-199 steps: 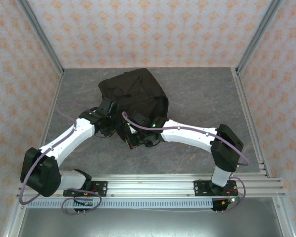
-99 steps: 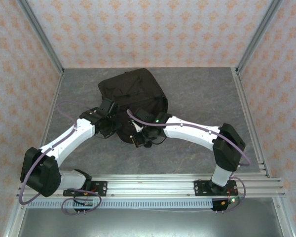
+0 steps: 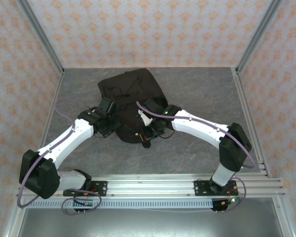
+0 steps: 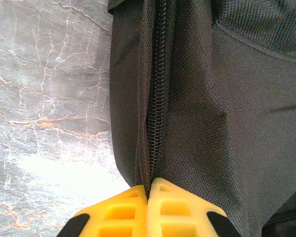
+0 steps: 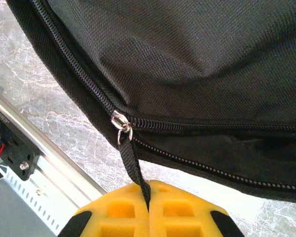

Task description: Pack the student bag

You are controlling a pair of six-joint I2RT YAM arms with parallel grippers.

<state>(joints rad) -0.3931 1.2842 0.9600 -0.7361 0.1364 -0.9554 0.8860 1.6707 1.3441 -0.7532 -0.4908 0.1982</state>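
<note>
The student bag [image 3: 133, 89] is a big black fabric backpack lying mid-table. My left gripper [image 3: 112, 127] sits at its near left side. In the left wrist view its yellow fingers [image 4: 123, 212] are shut on the bag's fabric seam right beside a closed zipper [image 4: 157, 98]. My right gripper [image 3: 146, 134] is at the bag's near edge. Its yellow fingers [image 5: 182, 210] are shut on the black strap pull [image 5: 135, 165] that hangs from the metal zipper slider [image 5: 119, 121]. To the right of the slider the zipper [image 5: 212, 126] is open.
The grey marbled tabletop [image 3: 197, 94] surrounds the bag. An aluminium rail [image 3: 153, 185] carrying both arm bases runs along the near edge and shows low in the right wrist view [image 5: 44, 163]. Patterned walls enclose the back and sides.
The left gripper has closed onto the bag's seam. The right arm has swung back and to the right, its gripper still shut on the zipper strap, and the bag's near edge has shifted.
</note>
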